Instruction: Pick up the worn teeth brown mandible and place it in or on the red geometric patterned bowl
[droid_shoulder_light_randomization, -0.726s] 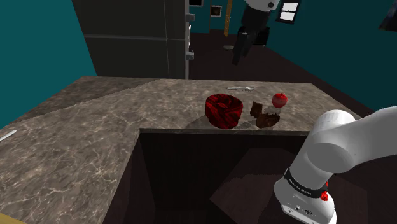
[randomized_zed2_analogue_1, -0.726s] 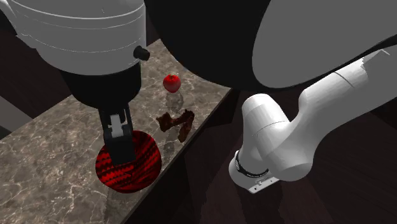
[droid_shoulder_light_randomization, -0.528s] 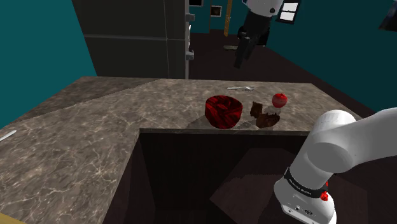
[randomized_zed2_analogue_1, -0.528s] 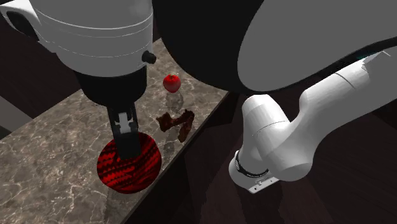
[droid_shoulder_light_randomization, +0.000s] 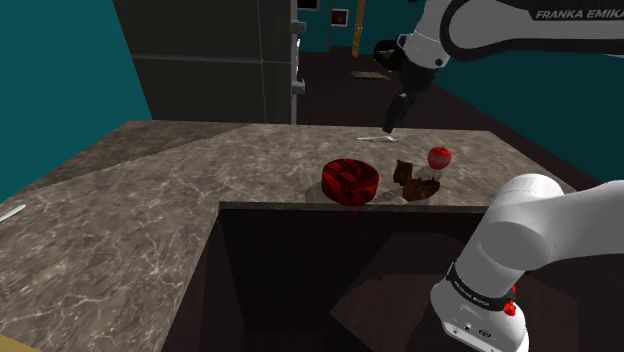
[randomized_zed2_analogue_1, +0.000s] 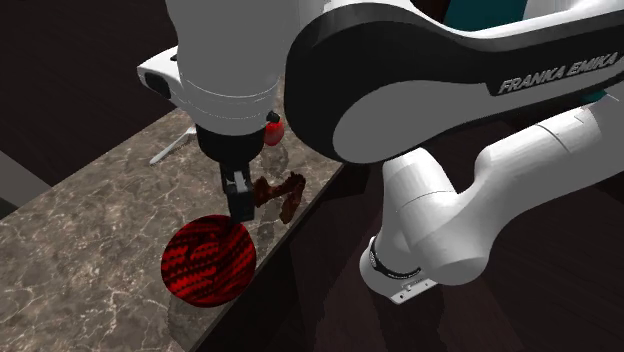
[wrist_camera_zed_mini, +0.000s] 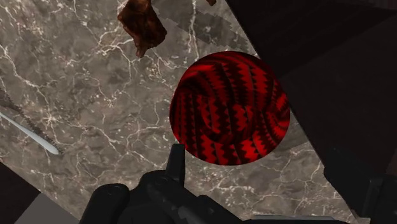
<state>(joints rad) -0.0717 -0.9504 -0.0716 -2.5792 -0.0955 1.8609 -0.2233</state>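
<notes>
Claw is held above the tabletop, well clear of the surface, with nothing carried; whether it is apart or together cannot be told from these views. Step is judged as approach for the pick; grasp not yet made.

In the wrist view the red zigzag-patterned bowl is seen roughly under the claw; the brown mandible is further out, near the bowl but apart from it. Both are set near the tabletop edge that faces the stand; the mandible is flat on the tabletop, untouched.

Next move, as judged: claw to be shifted off the bowl and over the mandible, aligned across a narrow stretch of it, lowered, then closed. Shape is irregular, so a slipped or tilted grip is likely if a thick end is taken; the bowl is close, so clearance on that side is to be watched.

Beyond the mandible a small red round thing is stood, near it; a thin grey utensil is laid toward the far edge, well apart from both.

Arm pose: raised from the stand, forearm carried high across the tabletop, wrist bent down, claw pointed downward with a slight tilt.
</notes>
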